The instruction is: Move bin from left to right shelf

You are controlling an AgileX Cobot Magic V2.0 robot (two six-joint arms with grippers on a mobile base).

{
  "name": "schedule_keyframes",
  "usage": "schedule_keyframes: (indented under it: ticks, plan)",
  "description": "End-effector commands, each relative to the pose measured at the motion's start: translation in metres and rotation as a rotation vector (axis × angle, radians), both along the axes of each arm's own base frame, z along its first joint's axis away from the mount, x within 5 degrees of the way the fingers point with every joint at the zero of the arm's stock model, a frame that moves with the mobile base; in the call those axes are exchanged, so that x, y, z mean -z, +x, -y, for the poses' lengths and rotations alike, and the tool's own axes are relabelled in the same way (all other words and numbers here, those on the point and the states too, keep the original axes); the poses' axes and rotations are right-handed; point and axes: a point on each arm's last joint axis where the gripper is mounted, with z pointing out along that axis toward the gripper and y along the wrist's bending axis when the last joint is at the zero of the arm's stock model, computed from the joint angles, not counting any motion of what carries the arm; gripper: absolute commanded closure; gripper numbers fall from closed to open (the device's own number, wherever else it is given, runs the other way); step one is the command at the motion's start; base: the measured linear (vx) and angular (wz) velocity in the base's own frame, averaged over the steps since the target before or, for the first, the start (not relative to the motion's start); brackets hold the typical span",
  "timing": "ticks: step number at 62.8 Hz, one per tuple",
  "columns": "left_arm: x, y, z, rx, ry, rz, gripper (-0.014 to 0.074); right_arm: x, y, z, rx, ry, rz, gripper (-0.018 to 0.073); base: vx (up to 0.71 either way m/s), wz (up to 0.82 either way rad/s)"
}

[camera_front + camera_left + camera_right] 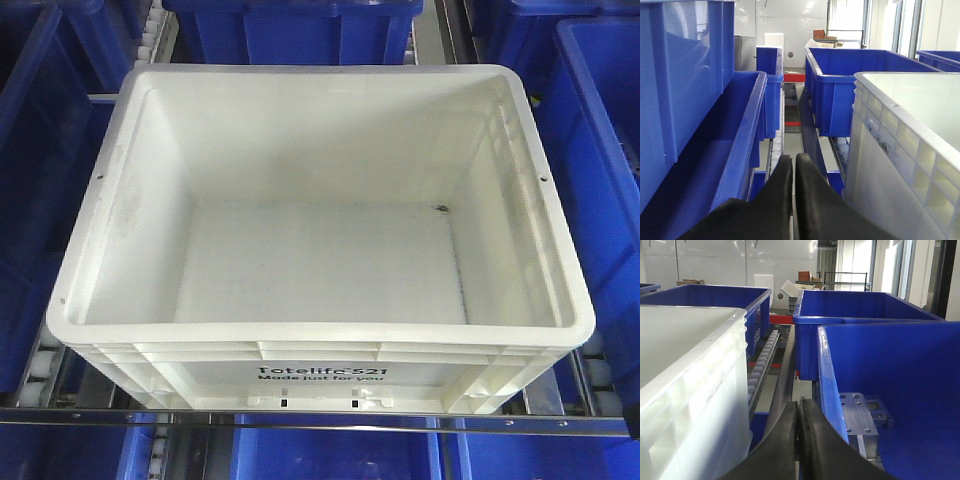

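Exterior front-facing view: white tote [320,210] sits on shelf rollers between blue bins [705,125]; in the wrist views, left gripper [793,175] and right gripper [800,420], both closed and empty, flank its sides, seemingly to lift it.

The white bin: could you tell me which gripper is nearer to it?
Neither clearly: left gripper sits beside the white bin on its left wall; right gripper beside its right wall.

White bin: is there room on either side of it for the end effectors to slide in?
Only narrow lanes. On its left, the white bin leaves a slot against a blue bin, with the left end effector in front of the slot. On its right, a similar slot against another blue bin has the right end effector in front of it. Beyond these, bins crowd every side.
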Motion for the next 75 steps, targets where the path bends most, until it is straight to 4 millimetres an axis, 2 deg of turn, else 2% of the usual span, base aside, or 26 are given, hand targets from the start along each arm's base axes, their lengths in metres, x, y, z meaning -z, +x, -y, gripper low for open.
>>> schedule_keyframes:
  ticks: [1, 75]
  plan:
    - [-0.0147, -0.0034, 0.0007, 0.009, -0.010, 0.107, 0.0594, -0.0047, -0.0017, -0.0002, 0.001, -0.011, 0.086, 0.0568, 0.00, 0.00]
    - [-0.0147, -0.0034, 0.0007, 0.009, -0.010, 0.107, 0.0594, -0.0047, -0.0016, -0.0003, 0.000, -0.005, 0.085, 0.0568, 0.00, 0.00]
